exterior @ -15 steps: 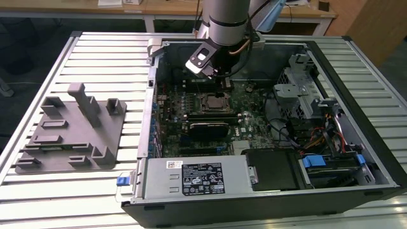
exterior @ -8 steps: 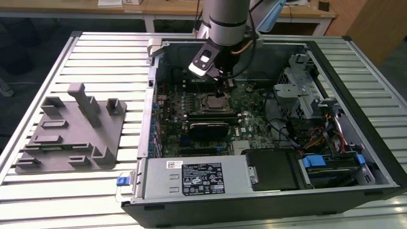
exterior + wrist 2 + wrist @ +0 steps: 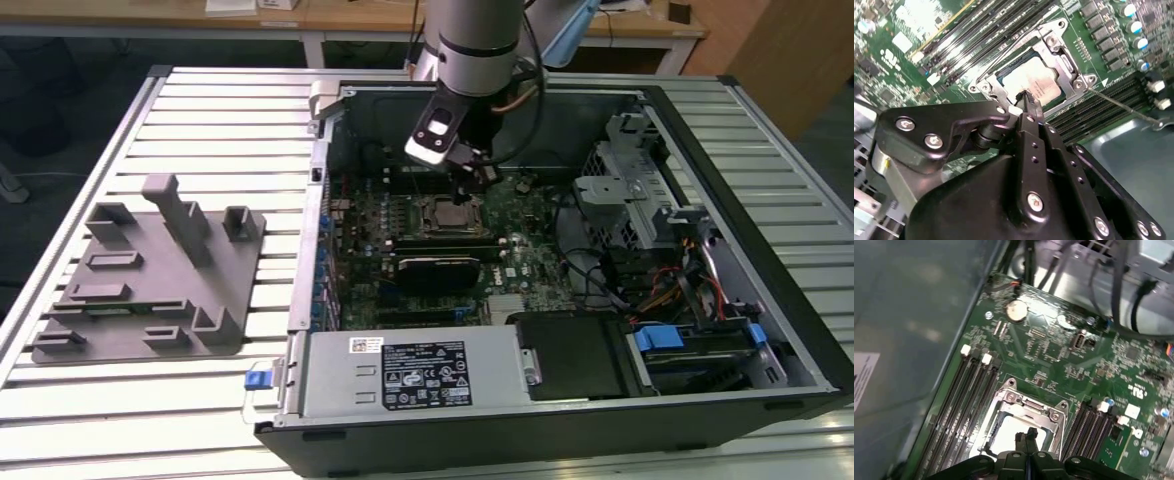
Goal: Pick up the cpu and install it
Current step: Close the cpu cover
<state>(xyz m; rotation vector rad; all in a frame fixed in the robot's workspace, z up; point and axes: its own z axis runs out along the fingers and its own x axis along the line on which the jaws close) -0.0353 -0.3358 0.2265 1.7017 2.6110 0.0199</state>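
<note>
The cpu (image 3: pixel 1030 80) lies flat inside the black socket with its metal frame (image 3: pixel 1074 82) on the green motherboard; its silvery top with a pale rim also shows in the first wrist view (image 3: pixel 1006 436). My gripper (image 3: pixel 1028 98) hangs just over the cpu's edge, its two thin black fingertips pressed together with nothing between them. The first wrist view shows the same shut tips (image 3: pixel 1026 436) above the socket frame (image 3: pixel 1029 405). In the exterior view the gripper (image 3: pixel 477 172) is inside the open computer case, a little above the socket (image 3: pixel 451 212).
Memory slots (image 3: pixel 966 400) flank the socket on both sides. Cables and a drive cage (image 3: pixel 641 200) fill the case at the exterior view's right. A grey plastic tray with upright posts (image 3: pixel 147 285) stands on the slatted table at the exterior view's left.
</note>
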